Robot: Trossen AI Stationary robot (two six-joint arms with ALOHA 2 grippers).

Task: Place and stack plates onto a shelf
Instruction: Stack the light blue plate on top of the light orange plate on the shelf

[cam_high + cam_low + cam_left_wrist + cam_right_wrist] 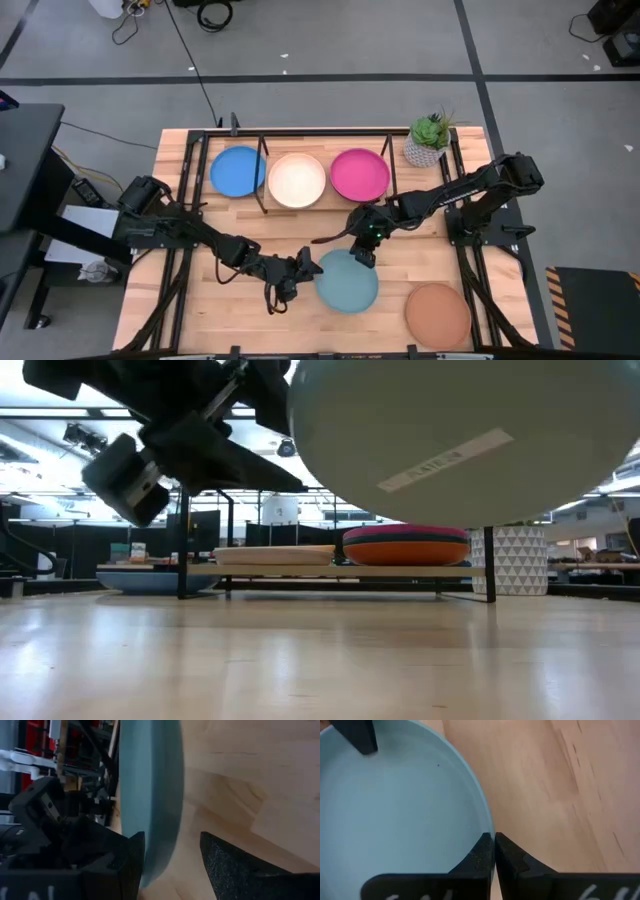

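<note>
A light teal plate (pixel 350 285) hangs above the table's near middle, and the low view shows its pale underside (pixel 450 440). My right gripper (pixel 365 252) is shut on its far rim. My left gripper (pixel 300 268) is open at the plate's left edge, a finger on either side of the rim (pixel 155 845). Whether a finger touches the rim I cannot tell. On the shelf (pixel 340 571) at the far side lie a cream plate (pixel 297 180) and a magenta plate (pixel 360 174) on top of an orange one (pixel 405 552). A blue plate (pixel 238 172) lies at its left end. My right gripper pinches the light teal plate's rim (pixel 491 834) between its two fingers, one finger (pixel 480 852) on the plate's upper face and the other outside the rim. The fingers slant down from the table's far right. The plate is lifted clear of the table.
A terracotta plate (pixel 438 312) lies on the table at the near right. A potted plant (pixel 430 140) in a white patterned pot (pixel 520 560) stands at the shelf's right end. Bare tabletop (pixel 230 300) lies at the near left.
</note>
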